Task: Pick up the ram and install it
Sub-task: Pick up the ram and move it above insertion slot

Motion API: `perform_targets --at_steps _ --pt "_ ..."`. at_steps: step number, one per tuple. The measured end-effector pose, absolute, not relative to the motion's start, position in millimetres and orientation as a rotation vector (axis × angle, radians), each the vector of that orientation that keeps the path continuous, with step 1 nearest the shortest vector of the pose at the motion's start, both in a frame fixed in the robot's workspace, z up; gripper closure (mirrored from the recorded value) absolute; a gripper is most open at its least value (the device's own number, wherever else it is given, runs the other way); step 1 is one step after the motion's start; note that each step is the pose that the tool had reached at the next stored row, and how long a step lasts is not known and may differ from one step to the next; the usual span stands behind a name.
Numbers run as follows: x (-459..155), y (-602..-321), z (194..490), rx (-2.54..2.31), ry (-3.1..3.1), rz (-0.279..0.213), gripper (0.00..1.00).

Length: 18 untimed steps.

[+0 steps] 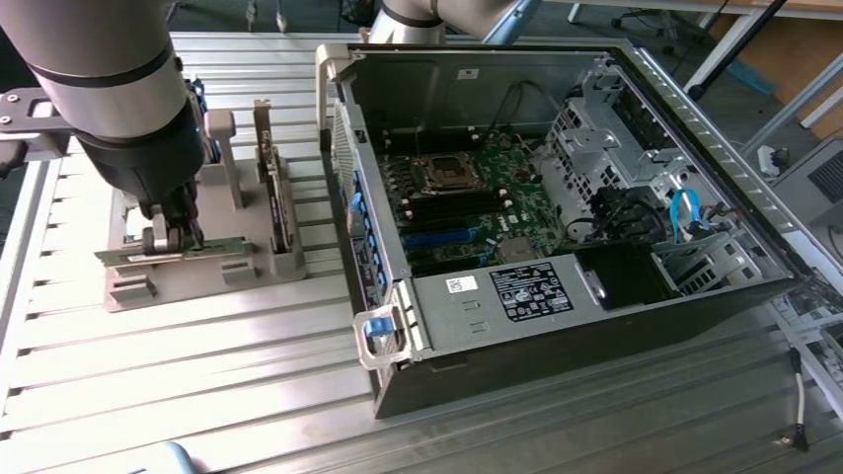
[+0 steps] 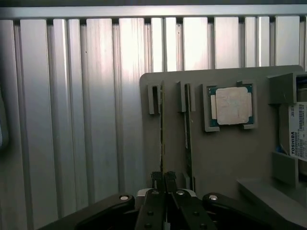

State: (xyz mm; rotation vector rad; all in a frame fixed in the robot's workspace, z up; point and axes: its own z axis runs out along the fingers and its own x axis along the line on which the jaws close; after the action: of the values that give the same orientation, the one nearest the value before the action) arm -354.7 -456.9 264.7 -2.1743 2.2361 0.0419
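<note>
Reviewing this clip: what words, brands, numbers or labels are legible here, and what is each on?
"TOSHIBA": on the hard drive, on its white label, in the wrist view.
black label on the computer case: print too small to read.
small white sticker beside it: too small to read.
upper white sticker on the case wall: too small to read.
processor chip: nothing legible.

Hand (image 1: 169, 242) clamped on ram (image 1: 219, 243) in grey holder (image 1: 197, 283); open computer case (image 1: 455, 316) on exterior view's right.
</note>
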Motion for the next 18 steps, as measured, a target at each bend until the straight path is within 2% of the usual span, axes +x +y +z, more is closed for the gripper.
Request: perform_targets --at_steps 18 --pt "-354.6 -456.9 287.8 -2.17 2.24 0.042 0.88"
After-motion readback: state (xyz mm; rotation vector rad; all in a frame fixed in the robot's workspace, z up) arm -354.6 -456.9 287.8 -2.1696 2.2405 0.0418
